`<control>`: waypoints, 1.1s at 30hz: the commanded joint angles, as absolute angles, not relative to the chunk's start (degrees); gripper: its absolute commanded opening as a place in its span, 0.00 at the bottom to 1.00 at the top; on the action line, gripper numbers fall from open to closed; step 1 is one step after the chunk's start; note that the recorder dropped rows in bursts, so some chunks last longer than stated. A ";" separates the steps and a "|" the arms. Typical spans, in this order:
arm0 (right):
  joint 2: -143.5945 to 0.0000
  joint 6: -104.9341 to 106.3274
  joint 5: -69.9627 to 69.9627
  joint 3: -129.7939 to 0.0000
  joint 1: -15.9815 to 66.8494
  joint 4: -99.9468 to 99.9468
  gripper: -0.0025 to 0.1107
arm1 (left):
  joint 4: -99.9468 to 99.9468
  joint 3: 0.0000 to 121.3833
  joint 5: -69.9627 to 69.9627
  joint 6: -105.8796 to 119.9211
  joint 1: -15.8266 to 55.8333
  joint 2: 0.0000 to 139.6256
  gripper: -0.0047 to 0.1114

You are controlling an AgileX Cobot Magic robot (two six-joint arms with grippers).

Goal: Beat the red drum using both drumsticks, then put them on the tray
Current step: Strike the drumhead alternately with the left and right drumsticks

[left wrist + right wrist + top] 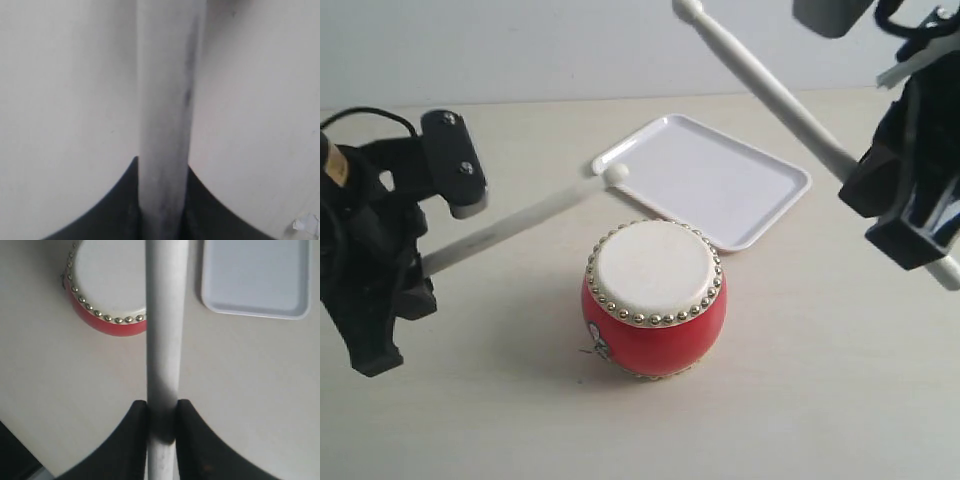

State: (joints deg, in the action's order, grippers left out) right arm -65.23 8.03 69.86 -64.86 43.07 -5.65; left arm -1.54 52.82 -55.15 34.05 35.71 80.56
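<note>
Left tool (pixel 415 262) clamps the left stick (pixel 520 222), right tool (pixel 892 215) the right stick (pixel 770 90), both off the drum (pixel 655 300); tray (pixel 720 180) holds neither, so placing is outstanding.

The drum (pixel 655 300) stands mid-worktop (pixel 470 400), with the tray (pixel 720 180) lying flat just behind it, a little to the right and apart from it. The left drumstick (pixel 520 222), held in the left tool (pixel 417 262), reaches in from the left, its tip by the tray's left corner. The right drumstick (pixel 760 85), held in the right tool (pixel 865 175), slants up above the tray.
</note>
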 commanded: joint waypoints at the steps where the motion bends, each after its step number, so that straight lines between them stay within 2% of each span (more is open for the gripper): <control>1: -63.38 7.34 69.96 -65.10 43.28 -6.66 0.02 | -1.13 52.90 -54.06 34.36 36.37 88.53 0.04; 8: -63.75 7.34 69.96 -64.98 43.28 -6.66 0.02 | -7.56 54.09 -57.89 30.18 41.38 96.21 0.04; 12: -63.75 7.34 69.96 -64.98 43.28 -6.66 0.02 | -10.46 54.09 -61.25 27.76 41.39 95.83 0.04; 18: -65.95 7.34 69.96 -62.98 43.28 -6.43 0.02 | -10.51 54.09 -63.51 27.76 41.25 87.19 0.04; 26: -75.94 7.34 69.96 -47.89 43.28 -6.43 0.02 | -10.32 54.09 -63.15 27.76 41.25 71.01 0.04; 33: -83.32 5.72 69.96 -49.44 43.28 -6.62 0.02 | -6.83 53.61 -63.38 27.35 41.25 67.74 0.04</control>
